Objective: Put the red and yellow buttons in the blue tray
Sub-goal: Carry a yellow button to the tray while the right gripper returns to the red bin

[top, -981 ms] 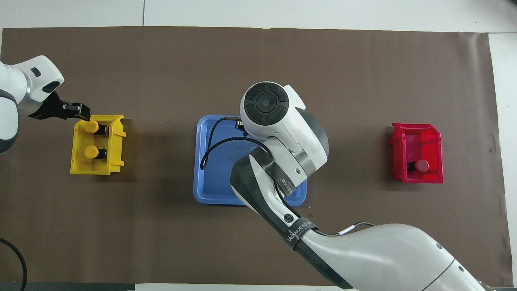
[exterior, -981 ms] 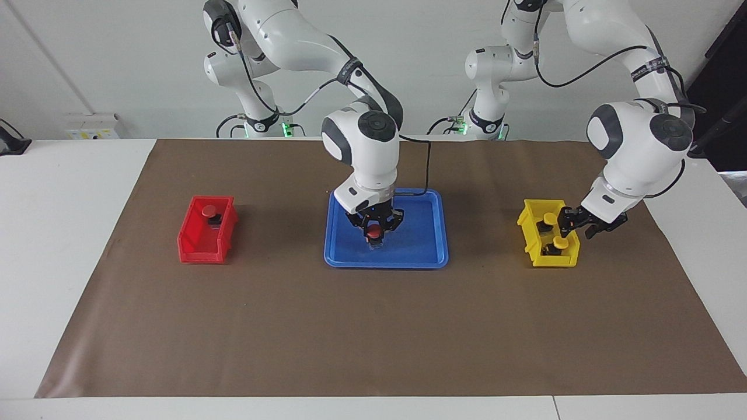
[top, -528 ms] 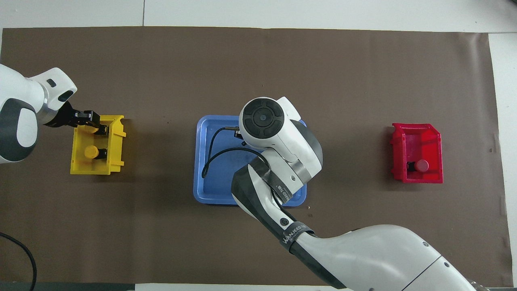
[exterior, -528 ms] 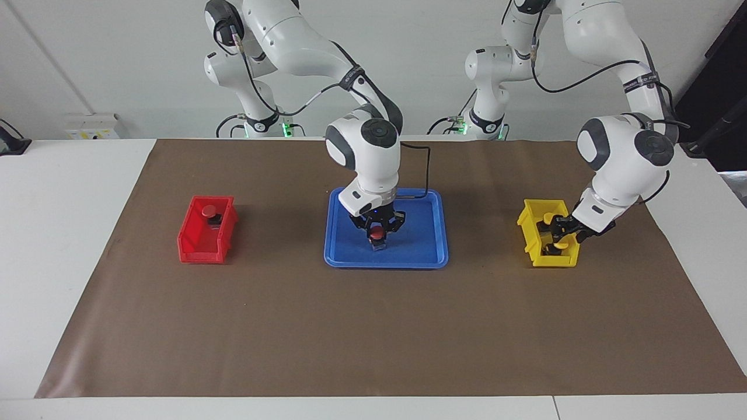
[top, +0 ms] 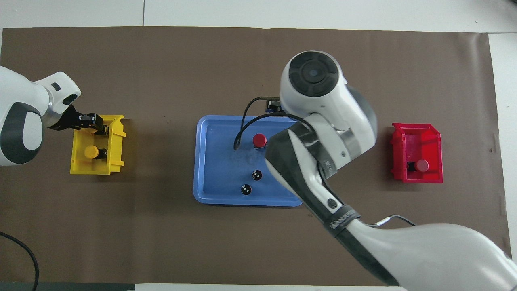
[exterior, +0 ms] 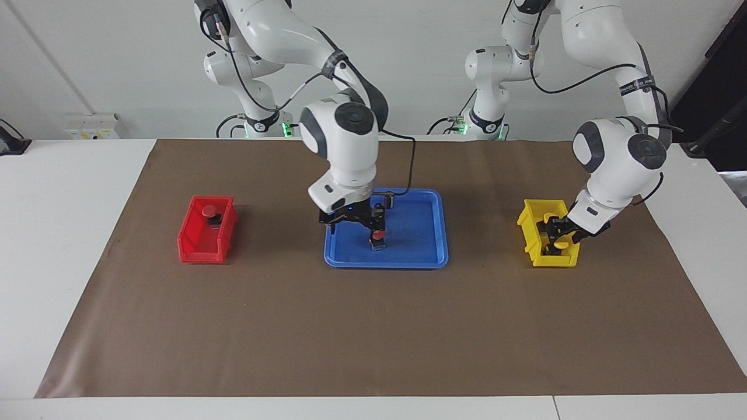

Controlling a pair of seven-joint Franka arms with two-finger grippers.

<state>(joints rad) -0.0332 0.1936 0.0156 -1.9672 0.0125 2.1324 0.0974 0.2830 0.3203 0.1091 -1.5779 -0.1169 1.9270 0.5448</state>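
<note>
One red button [exterior: 379, 235] stands free in the blue tray [exterior: 420, 251]; it also shows in the overhead view [top: 259, 140] on the tray [top: 214, 161]. My right gripper [exterior: 353, 223] is open well above the tray, beside that button toward the right arm's end. The other red button [exterior: 209, 211] sits in the red bin [exterior: 201, 245]. My left gripper [exterior: 559, 234] is down in the yellow bin [exterior: 528, 224], at the yellow button [exterior: 561, 245] farther from the robots. The second yellow button [top: 91, 151] sits nearer to the robots.
Two dark capless cylinders [top: 257, 175] [top: 246, 189] stand in the tray, nearer to the robots than the red button. A brown mat [exterior: 373, 326] covers the table. In the overhead view the right arm hides its own gripper and one end of the tray.
My right gripper has let go of the red button in the tray and moved toward the right arm's end. My left gripper has come down into the yellow bin.
</note>
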